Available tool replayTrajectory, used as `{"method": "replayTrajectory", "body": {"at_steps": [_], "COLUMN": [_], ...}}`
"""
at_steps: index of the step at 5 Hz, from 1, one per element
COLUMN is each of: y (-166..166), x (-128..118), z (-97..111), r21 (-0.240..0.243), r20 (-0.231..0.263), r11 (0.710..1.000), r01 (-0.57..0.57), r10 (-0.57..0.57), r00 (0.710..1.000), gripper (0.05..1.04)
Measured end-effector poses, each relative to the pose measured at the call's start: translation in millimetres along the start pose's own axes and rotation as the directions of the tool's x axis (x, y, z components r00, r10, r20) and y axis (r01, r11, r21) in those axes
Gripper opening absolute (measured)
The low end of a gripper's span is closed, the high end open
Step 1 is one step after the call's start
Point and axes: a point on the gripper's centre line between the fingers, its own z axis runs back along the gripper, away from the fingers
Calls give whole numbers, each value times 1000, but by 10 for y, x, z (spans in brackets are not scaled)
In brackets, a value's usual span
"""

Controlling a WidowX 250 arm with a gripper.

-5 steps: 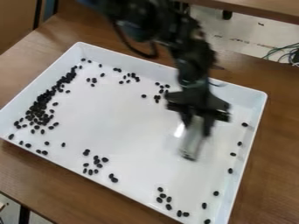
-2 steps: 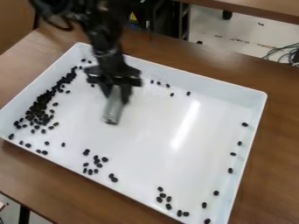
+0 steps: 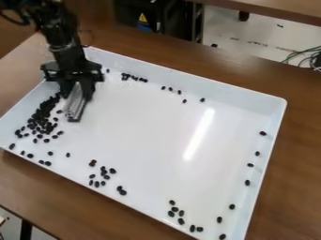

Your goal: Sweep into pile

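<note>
My gripper (image 3: 77, 89) hangs over the upper left of the white tray (image 3: 156, 126), shut on a clear, greyish sweeping tool (image 3: 75, 105) that slants down to the tray floor. Just left of the tool, a dense pile of black beans (image 3: 42, 115) runs along the tray's left side; its upper part is partly hidden by the gripper. Smaller bean groups lie along the back wall (image 3: 133, 77), near the front left (image 3: 103, 173) and near the front right (image 3: 177, 212). Single beans are strung along the right wall (image 3: 248, 183).
The tray's raised rim (image 3: 285, 101) surrounds the work area on a brown wooden table (image 3: 294, 164). Behind the table stand black equipment with a yellow warning label (image 3: 143, 18) and, at the right, some cables (image 3: 304, 55).
The gripper and tool have swept left across the tray's upper part to the pile. Beans once scattered near the upper middle now sit in small groups along the back wall.
</note>
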Motion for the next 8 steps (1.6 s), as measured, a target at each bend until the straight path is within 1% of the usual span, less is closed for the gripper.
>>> {"method": "replayTrajectory", "body": {"at_steps": [1, 2, 3, 4, 5, 6, 7, 8], "y": [-175, -530, -978, -1372, -1773, -2194, -2430, -2635], "x": [-22, -133, -349, -516, -778, -1097, -1240, -1327], "z": [41, 174, 356, 499, 460, 422, 299, 159], "r21": [-12, -46, -98, -110, -147, -180, -156, -150], "r20": [-1, 24, 83, 135, 137, 150, 184, 171], "r11": [998, 991, 975, 965, 954, 938, 948, 943], "r01": [58, 129, 198, 237, 262, 295, 279, 296], "r10": [-58, -128, -190, -222, -243, -270, -250, -270], "r00": [998, 992, 978, 966, 960, 951, 951, 947], "gripper": [359, 359, 358, 359, 358, 358, 358, 358]}}
